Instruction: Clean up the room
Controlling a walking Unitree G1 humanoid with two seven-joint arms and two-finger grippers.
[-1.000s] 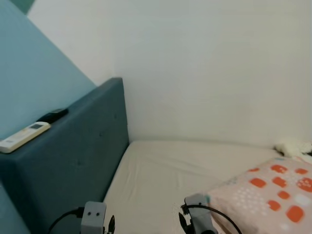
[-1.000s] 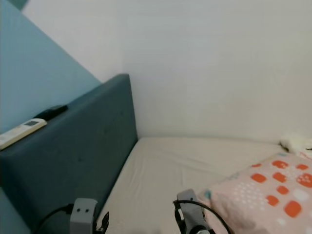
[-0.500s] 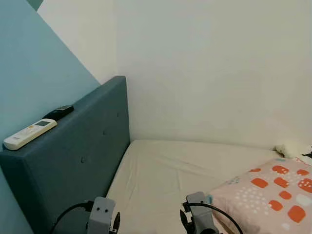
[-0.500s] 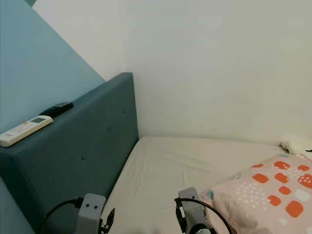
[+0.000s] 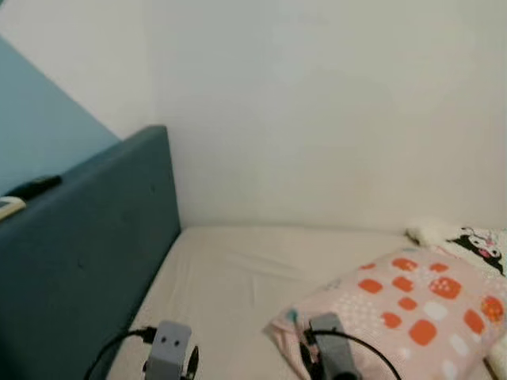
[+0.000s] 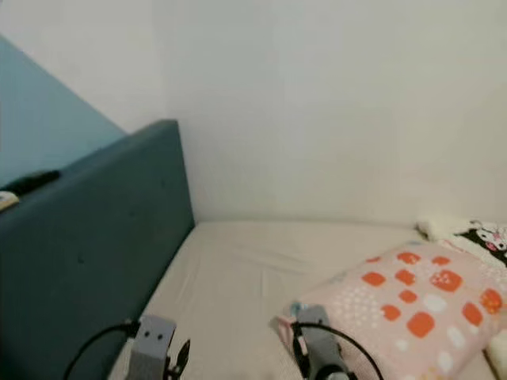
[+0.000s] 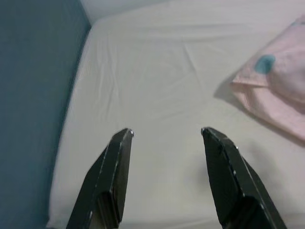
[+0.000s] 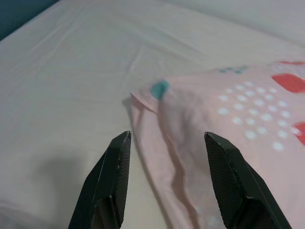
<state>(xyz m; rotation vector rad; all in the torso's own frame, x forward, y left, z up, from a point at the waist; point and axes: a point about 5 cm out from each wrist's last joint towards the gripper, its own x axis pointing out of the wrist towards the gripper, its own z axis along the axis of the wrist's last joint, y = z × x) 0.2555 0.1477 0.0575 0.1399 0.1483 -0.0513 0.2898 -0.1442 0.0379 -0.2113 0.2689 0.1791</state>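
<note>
Pillow [image 5: 404,305], pink with orange and white squares, lies on the bed [image 5: 238,273] toward the robot's right, near a blue headboard [image 5: 87,237] holding a dark remote [image 5: 33,187]. Left wrist view: the left pincer [image 7: 167,136] hovers wide and empty over bare sheet. Right wrist view: the right pincer [image 8: 167,138], wide and empty, hovers over the pillow's corner, likely lined up to grasp it.

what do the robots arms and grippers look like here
Each arm ends in a boxy silver-grey wrist block with a black cable looping off it. The left gripper and right gripper each have two long, flat black fingers that taper toward the tips.
</note>
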